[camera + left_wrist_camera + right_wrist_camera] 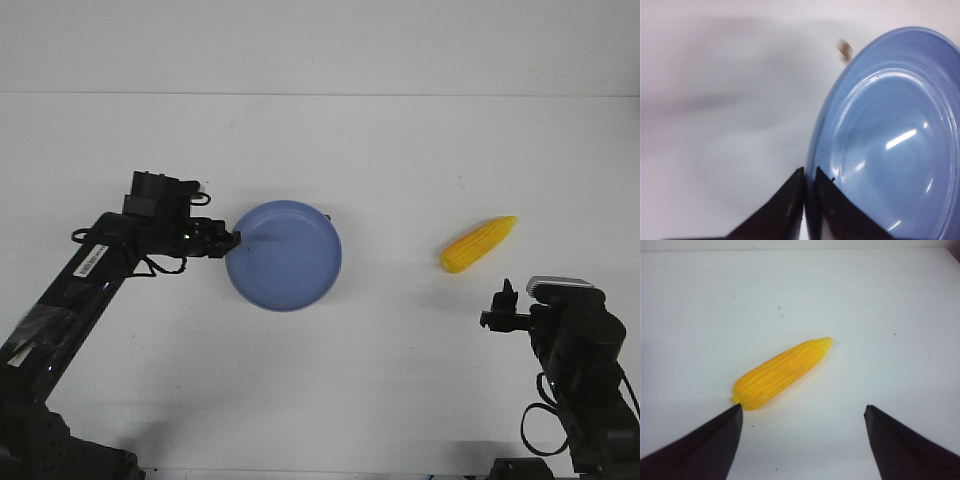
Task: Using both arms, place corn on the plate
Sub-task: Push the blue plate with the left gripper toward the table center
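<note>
The periwinkle-blue plate is held up off the white table left of the middle. My left gripper is shut on the plate's left rim; in the left wrist view the two black fingertips pinch the rim of the plate. The yellow corn lies on the table to the right, pointed end toward the far right. My right gripper is open and empty, just short of the corn on the near side. In the right wrist view the corn lies beyond the wide-open gripper, its blunt end close to one finger.
A tiny brown speck lies on the table just beyond the plate's far rim. The white table ends at a pale back wall.
</note>
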`<state>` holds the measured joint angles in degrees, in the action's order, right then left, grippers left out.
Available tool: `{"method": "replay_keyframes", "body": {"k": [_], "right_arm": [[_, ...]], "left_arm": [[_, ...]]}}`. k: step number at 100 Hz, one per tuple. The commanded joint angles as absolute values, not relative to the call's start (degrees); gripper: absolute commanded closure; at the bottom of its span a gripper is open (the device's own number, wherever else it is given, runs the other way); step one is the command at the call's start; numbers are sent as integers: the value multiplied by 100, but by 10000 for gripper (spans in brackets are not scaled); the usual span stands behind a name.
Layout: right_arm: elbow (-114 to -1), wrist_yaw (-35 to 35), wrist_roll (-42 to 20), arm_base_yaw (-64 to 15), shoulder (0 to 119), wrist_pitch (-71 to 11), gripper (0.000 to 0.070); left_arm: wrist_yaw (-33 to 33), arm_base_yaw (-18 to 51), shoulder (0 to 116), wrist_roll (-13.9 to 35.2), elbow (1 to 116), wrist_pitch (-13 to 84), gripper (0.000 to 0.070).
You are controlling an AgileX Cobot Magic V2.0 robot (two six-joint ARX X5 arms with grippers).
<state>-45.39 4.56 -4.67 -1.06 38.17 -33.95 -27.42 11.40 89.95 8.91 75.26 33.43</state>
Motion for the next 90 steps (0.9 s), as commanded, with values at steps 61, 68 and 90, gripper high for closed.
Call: {"method": "replay_keyframes", "body": {"k": [61, 68, 90], "right_arm": [[-4609, 454, -471, -106, 3830, -3326, 185], [-4609, 454, -471, -106, 3830, -3326, 185], [-4609, 454, -471, -106, 3830, -3321, 185]], "left_arm": [[-2832, 2429, 9024, 1363, 5881, 2373, 691], [-2832, 2438, 9024, 1385, 5826, 2375, 690], [-2827, 2447, 9024, 1380, 5811, 2379, 688]]}}
